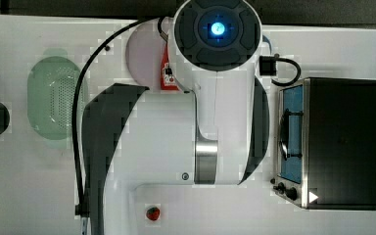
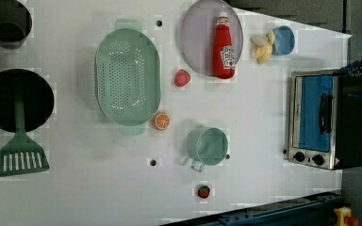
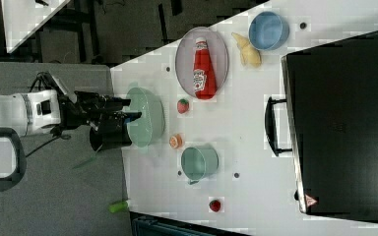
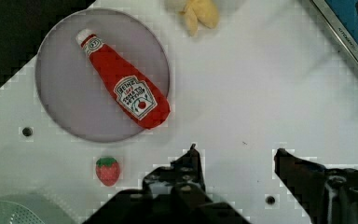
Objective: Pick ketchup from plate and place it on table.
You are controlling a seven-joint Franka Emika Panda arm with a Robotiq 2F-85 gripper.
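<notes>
While the black gripper (image 4: 235,154) hangs open and empty, I'd descend over the red ketchup squeeze bottle (image 4: 126,88) lying on the round lilac-grey plate (image 4: 60,93). Straddle its labelled belly crosswise; avoid the rim.

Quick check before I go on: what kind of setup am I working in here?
Likely a lab tabletop staged as a play kitchen: a white table with screw holes, a toaster oven, a green colander, and toy-like food such as the ketchup.

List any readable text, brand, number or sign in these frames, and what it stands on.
"HEINZ": white label of the red ketchup squeeze bottle lying on the round lilac-grey plate; smaller label lines are too blurred.
Red warning triangle: black toaster oven; no words legible.
Lettering on the oven's silver frame: too small.
</notes>
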